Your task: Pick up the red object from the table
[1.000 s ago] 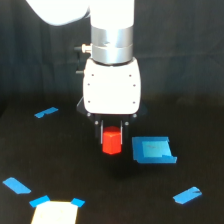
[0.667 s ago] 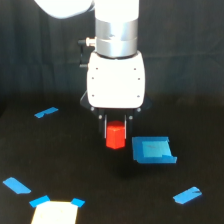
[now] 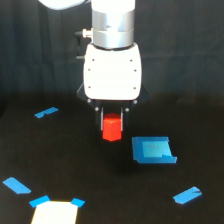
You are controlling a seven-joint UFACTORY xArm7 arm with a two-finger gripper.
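Note:
The red object (image 3: pixel 112 128) is a small bright red-orange block held between the dark fingers of my gripper (image 3: pixel 112 125), under the white wrist housing. It hangs clear above the dark table (image 3: pixel 75 170), with a faint shadow below it. The gripper is shut on it; its upper part is hidden between the fingers.
A blue square patch (image 3: pixel 153 150) lies just to the exterior view's right of the held block. Blue tape strips lie at the left (image 3: pixel 46 112), lower left (image 3: pixel 16 185) and lower right (image 3: pixel 187 195). A pale rectangle (image 3: pixel 55 212) with blue corners sits at the bottom left.
The gripper has risen with the red object in it, lifting it higher above the table. The tape pieces and the patch have not moved.

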